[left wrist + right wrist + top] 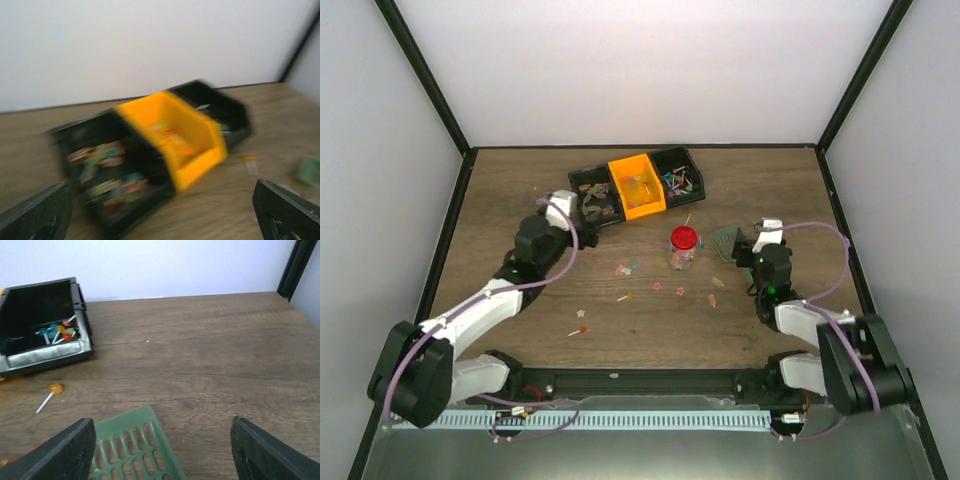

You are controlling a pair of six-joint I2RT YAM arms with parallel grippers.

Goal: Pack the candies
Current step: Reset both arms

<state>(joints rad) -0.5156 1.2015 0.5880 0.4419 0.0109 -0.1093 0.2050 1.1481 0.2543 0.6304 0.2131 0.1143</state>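
Small multicoloured candies lie scattered on the wooden table in front of a clear jar topped by a red lid. More candies fill the left black bin, the orange bin and the right black bin. My left gripper hovers open by the left black bin; its wrist view is blurred. My right gripper is open, and the green slotted scoop lies on the table between its fingers, nearer the left one. A stray orange lollipop rests near the right black bin.
The three bins sit in a row at the back centre. Black frame posts and white walls enclose the table. The scoop lies just right of the jar. Both arm bases stand at the near edge.
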